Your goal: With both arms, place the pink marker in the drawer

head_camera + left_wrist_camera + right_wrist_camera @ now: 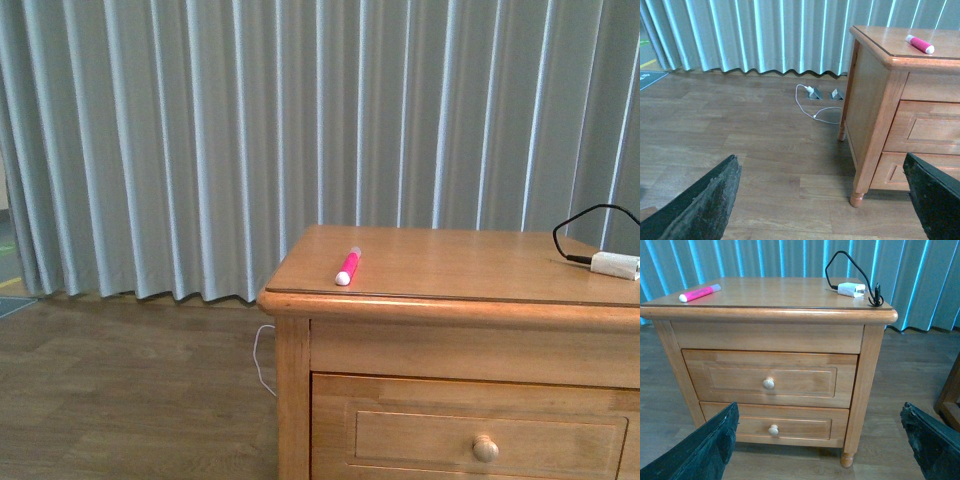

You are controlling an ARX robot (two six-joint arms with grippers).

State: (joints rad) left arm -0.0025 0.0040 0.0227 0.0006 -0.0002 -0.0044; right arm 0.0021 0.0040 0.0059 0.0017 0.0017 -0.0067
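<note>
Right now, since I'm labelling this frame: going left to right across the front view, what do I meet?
White cord on the floor → pink marker → top drawer's knob → white plug on the cabinet top.

Grey pleated curtain (pixel 200 140), plank floor (pixel 120 400) (brown wood).

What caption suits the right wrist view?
Open right gripper faces honey-coloured wooden cabinet, top drawer shut; bright pink marker and white plug lie on top.

The pink marker (pixel 348 266) is seen bright pink with a white end, centre frame. The cabinet (pixel 420 345) is coloured honey-brown; the curtain (pixel 180 140) is striped by pale grey-blue pleats; the floor (pixel 120 390) is grained brown.
</note>
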